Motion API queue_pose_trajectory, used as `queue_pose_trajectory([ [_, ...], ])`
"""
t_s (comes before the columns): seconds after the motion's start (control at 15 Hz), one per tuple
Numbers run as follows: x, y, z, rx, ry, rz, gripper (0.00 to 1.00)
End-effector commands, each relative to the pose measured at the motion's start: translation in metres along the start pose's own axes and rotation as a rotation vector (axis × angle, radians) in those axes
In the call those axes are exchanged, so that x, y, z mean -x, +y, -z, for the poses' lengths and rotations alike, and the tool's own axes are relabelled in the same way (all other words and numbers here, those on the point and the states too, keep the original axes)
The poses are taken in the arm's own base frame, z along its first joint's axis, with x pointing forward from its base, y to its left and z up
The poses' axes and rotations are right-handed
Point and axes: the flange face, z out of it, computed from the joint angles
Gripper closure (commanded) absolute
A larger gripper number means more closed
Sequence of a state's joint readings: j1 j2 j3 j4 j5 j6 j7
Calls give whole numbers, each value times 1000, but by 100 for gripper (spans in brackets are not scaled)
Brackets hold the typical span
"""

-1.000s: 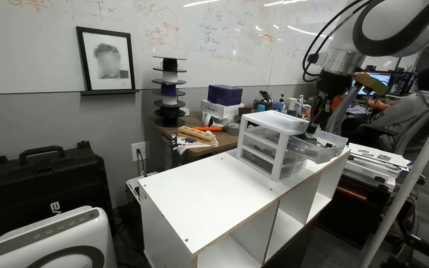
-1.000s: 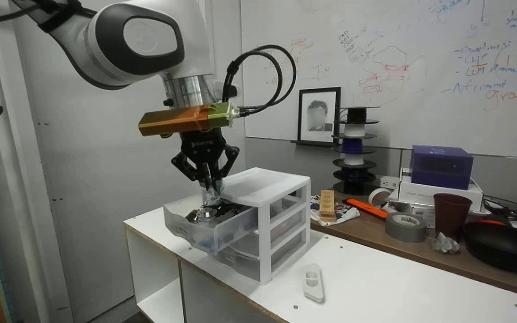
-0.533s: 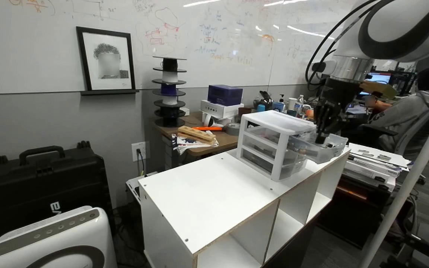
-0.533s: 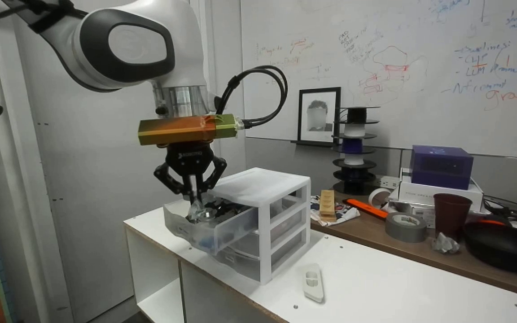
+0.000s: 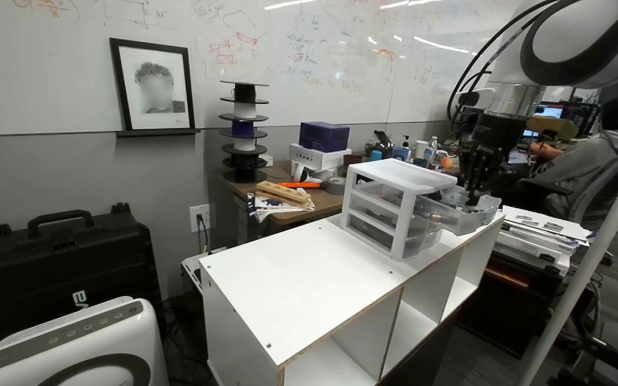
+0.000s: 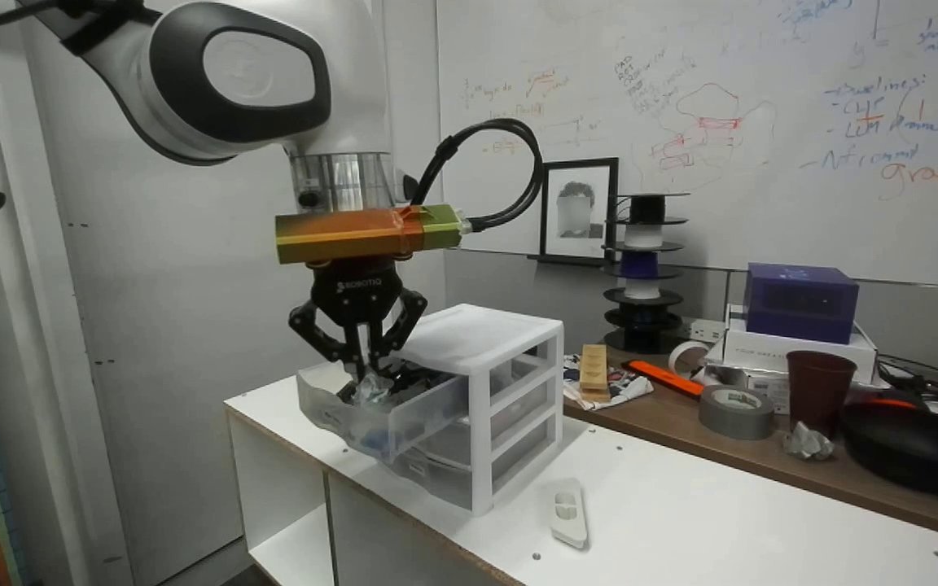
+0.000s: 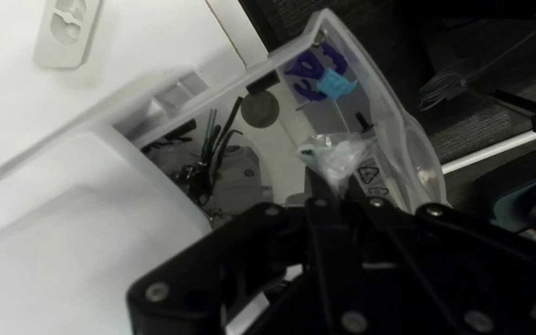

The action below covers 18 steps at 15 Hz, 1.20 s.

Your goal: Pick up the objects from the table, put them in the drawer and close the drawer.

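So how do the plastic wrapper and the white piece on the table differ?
The plastic wrapper is crumpled and translucent; the white piece is opaque with two hollows. The plastic wrapper is pinched in the gripper at the open drawer; the white piece lies on the table. Both look smaller than the drawer.

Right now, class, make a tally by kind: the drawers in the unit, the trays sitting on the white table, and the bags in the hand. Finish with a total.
Drawers: 3, one pulled far out
Tray: 1, on the table
Bag: 1, in the hand
Total: 5
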<state>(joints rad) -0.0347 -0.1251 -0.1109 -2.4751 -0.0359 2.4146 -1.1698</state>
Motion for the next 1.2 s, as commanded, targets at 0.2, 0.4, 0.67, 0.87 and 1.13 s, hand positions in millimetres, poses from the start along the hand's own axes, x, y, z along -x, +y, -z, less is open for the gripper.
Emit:
queue_pose_trajectory([
  [0.2, 14, 16, 10, 58, -41, 28, 59],
  [0.4, 13, 17, 10, 66, -48, 37, 36],
  [0.67, 9, 19, 18, 67, -26, -7, 6],
  [0.87, 7, 29, 32, 72, -13, -160, 0],
  [1.13, 17, 56, 57, 89, 32, -378, 0],
])
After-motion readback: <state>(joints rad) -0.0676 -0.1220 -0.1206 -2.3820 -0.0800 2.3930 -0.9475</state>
